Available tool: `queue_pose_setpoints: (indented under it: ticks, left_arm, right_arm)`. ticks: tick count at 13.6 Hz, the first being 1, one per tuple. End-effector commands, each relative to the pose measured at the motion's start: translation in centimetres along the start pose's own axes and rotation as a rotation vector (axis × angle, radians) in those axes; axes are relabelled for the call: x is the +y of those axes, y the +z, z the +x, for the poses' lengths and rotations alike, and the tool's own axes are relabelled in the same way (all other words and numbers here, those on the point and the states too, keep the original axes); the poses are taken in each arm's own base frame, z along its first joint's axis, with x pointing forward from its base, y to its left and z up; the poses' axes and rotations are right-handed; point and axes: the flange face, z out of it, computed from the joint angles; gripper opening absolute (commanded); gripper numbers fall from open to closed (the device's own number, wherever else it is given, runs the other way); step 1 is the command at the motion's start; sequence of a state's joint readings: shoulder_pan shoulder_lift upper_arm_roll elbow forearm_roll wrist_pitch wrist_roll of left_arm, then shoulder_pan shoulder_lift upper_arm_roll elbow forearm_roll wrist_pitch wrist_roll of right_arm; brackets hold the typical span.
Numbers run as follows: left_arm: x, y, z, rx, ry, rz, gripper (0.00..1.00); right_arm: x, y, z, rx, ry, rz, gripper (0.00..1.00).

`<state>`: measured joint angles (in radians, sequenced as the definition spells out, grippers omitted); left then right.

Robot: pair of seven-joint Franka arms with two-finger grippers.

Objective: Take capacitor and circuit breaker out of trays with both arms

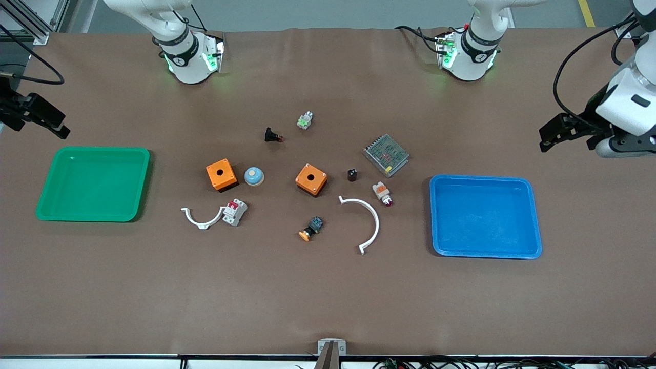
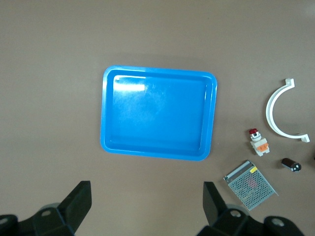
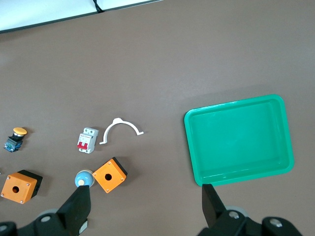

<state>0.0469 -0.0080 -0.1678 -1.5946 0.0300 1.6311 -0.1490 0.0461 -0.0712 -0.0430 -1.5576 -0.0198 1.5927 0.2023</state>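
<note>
The capacitor (image 1: 352, 175), a tiny black cylinder, lies on the table between an orange box and the blue tray; it also shows in the left wrist view (image 2: 291, 164). The breaker (image 1: 234, 211), a white block with red levers, lies beside a white curved clip, nearer the front camera than the other orange box; it also shows in the right wrist view (image 3: 87, 140). My left gripper (image 1: 556, 136) hangs open and empty over the left arm's end of the table (image 2: 146, 191). My right gripper (image 1: 43, 120) hangs open and empty over the right arm's end (image 3: 145, 194).
A blue tray (image 1: 482, 178) and a green tray (image 1: 102, 149) sit at either end. Between them lie two orange boxes (image 1: 221, 175) (image 1: 311, 179), a blue dome button (image 1: 253, 176), a mesh power supply (image 1: 386, 154), a white-orange indicator (image 1: 382, 193), an orange-capped switch (image 1: 311, 229) and a large white clip (image 1: 366, 220).
</note>
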Motion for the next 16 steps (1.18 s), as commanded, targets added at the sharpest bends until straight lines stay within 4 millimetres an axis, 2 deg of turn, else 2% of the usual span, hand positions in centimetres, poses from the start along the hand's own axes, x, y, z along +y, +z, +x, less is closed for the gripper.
queue_pose_setpoints:
  ticks: [1,9,15,16]
  left_arm:
    - [-0.8,-1.3,-1.8,-0.003,-0.001,-0.009,1.0]
    - [-0.3,-2.5,-2.7,-0.028,0.07,-0.018,1.0]
    - [0.1,-1.9,-2.7,-0.05,0.006,-0.026,1.0]
    - [0.2,-1.6,-3.4,-0.092,-0.002,-0.02,1.0]
  right_arm:
    - [0.3,-0.7,-0.1,-0.013,-0.002,-0.018,1.0]
    - [0.4,-0.4,-0.3,-0.034,-0.005,-0.021,1.0]
    - [0.4,-0.3,-0.3,-0.035,-0.005,-0.021,1.0]
    - [0.4,-0.3,-0.3,-0.037,-0.005,-0.021,1.0]
